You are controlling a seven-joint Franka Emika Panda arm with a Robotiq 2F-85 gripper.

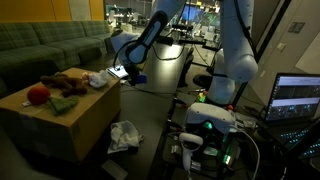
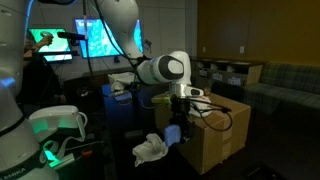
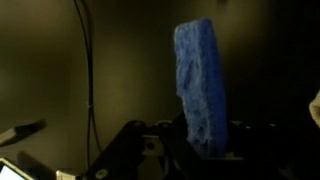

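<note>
My gripper [image 1: 126, 73] hangs at the side of a cardboard box [image 1: 80, 118], by its top edge, and it also shows in an exterior view [image 2: 181, 112]. It is shut on a blue sponge [image 3: 200, 85], which fills the middle of the wrist view and hangs below the gripper in an exterior view [image 2: 172, 133]. The fingertips themselves are dark and mostly hidden behind the sponge. On the box top lie a red ball [image 1: 38, 95] and several soft toys [image 1: 66, 84].
A crumpled white cloth [image 1: 125, 135] lies on the table beside the box, also in an exterior view [image 2: 150, 150]. A green sofa [image 1: 50, 45] stands behind the box. Lit monitors [image 1: 297, 97] and cabled equipment [image 1: 205, 125] stand by the robot base.
</note>
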